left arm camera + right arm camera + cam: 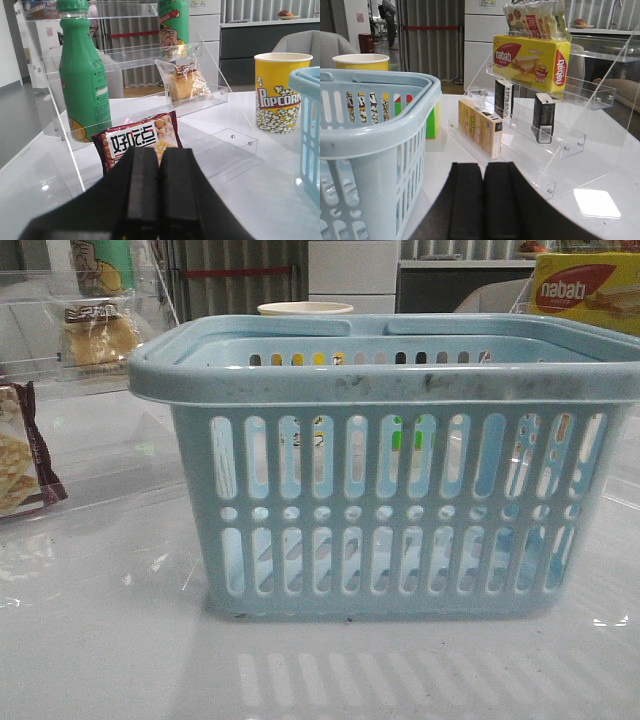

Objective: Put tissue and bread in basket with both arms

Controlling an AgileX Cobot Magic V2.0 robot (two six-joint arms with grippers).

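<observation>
both claws, left gripper [159,200] and right gripper [483,205], are sitting pressed closed and empty; each should be opening wide (before descending) over bread [187,85] and tissue [543,118].

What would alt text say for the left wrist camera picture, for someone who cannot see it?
The left gripper, shut and empty, faces a clear acrylic shelf holding wrapped bread and a green bottle. A red snack packet leans below; a popcorn cup stands beside the basket.
</observation>
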